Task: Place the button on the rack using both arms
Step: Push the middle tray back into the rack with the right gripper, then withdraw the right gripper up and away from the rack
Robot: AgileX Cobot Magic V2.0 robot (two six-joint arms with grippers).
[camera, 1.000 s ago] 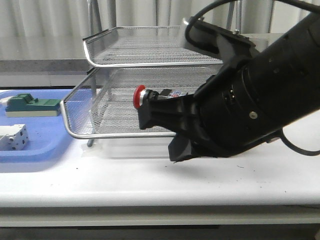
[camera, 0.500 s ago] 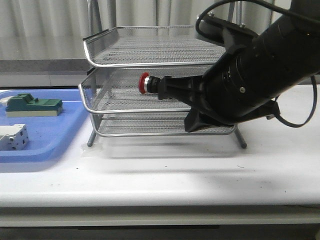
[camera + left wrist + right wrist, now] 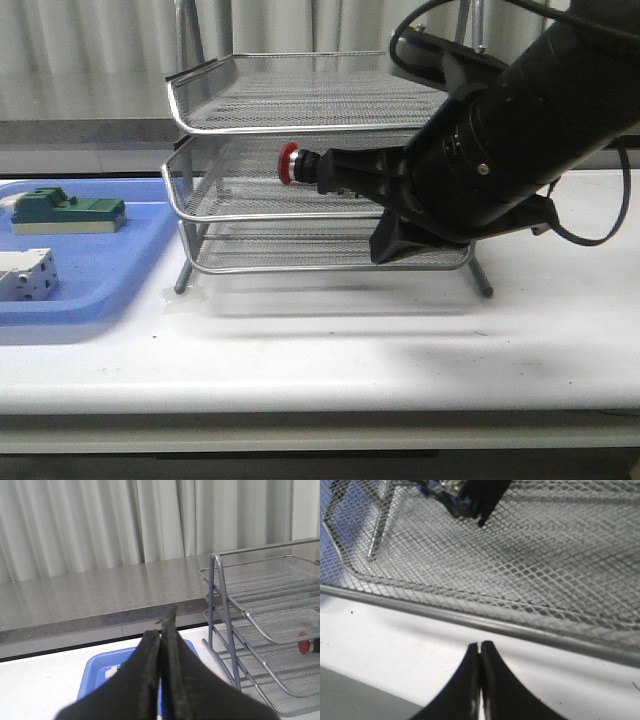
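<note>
The rack (image 3: 300, 128) stands mid-table, all three wire trays slid in. The button (image 3: 290, 165) lies on its side in the middle tray, its red cap pointing left. My right gripper (image 3: 378, 252) is shut and empty, low in front of the rack's right half. In the right wrist view its fingertips (image 3: 480, 647) sit over the white table just short of a tray rim (image 3: 495, 625), with the button's dark body (image 3: 472, 495) beyond. My left gripper (image 3: 161, 630) is shut and empty, out of the front view. Its camera shows the rack (image 3: 222, 605) and the red cap (image 3: 303, 643).
A flat blue tray (image 3: 90, 290) lies left of the rack with a green block (image 3: 65, 210) and a white-grey block (image 3: 25, 272) in it. It also shows in the left wrist view (image 3: 100, 665). The right arm's bulk hides the rack's right side.
Earlier the middle tray stood pulled out with the button in it. It has slid back into the rack, and the right arm moved back with it. Little moved in the last half second.
</note>
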